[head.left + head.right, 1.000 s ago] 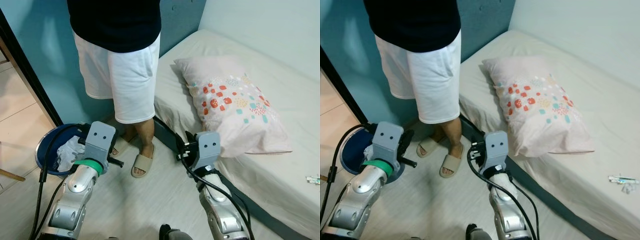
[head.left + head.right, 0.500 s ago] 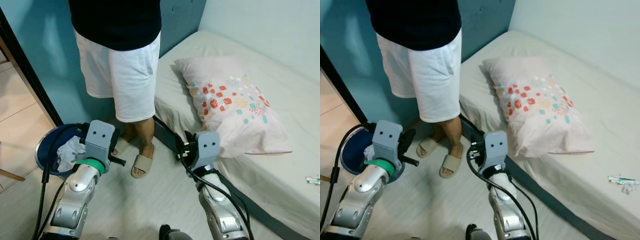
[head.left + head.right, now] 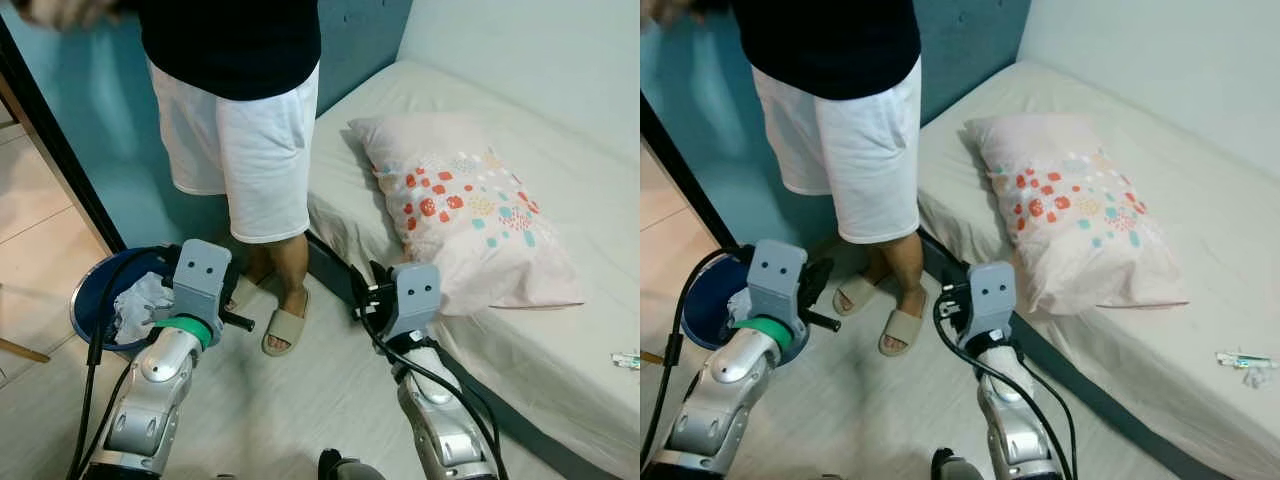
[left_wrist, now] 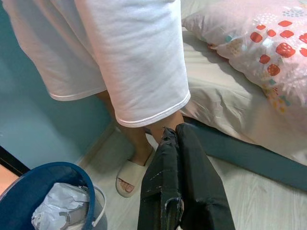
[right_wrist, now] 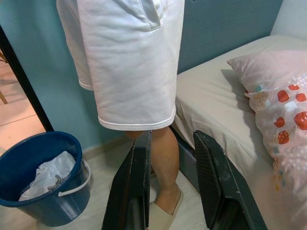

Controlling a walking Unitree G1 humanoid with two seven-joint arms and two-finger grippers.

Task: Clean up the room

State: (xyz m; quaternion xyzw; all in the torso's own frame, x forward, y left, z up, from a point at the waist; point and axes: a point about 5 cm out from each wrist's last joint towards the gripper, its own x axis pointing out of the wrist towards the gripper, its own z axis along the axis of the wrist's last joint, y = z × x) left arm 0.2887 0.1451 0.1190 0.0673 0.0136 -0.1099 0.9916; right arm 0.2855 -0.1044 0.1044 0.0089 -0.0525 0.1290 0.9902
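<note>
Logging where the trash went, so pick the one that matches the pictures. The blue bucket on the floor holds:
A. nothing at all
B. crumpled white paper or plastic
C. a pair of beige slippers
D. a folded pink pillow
B. The blue bucket, standing on the floor beside the person's feet, has a crumpled white wad lying inside it, seen in the right wrist view and again in the left wrist view.

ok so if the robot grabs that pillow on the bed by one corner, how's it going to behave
The pillow looks soft and puffy, so it would probably sag and hang from the held corner. Likely light for its bulk. Its loose fabric cover should pinch easily, though it may drag across the bed.
</note>
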